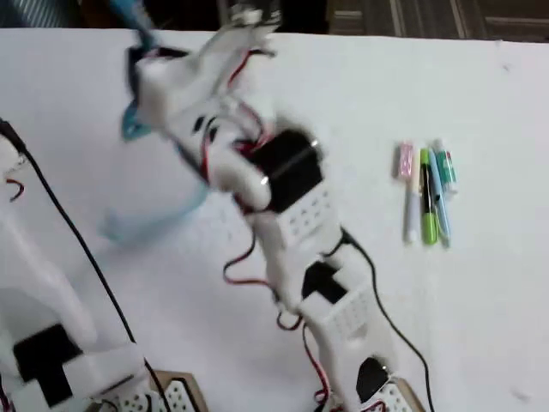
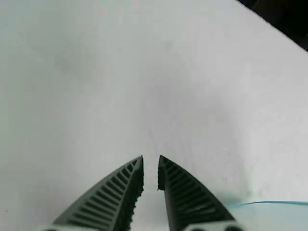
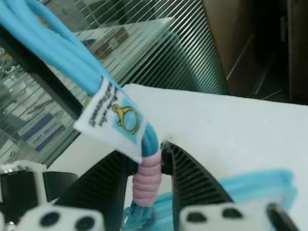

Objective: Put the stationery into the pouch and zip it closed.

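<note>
Clamping the pouch's (image 3: pixel 255 187) cord (image 3: pixel 57 36), the right gripper (image 3: pixel 147 161) is seen beside a white label (image 3: pixel 115 118), its script unreadable. The left gripper's (image 2: pixel 150 168) jaws are held nearly together, empty.

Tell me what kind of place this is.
Probably an office or lab workbench: a wired robot arm works on a white table beside markers. Slatted blinds and glass partitions stand behind the right gripper, which holds the blue pouch's strap.
</note>
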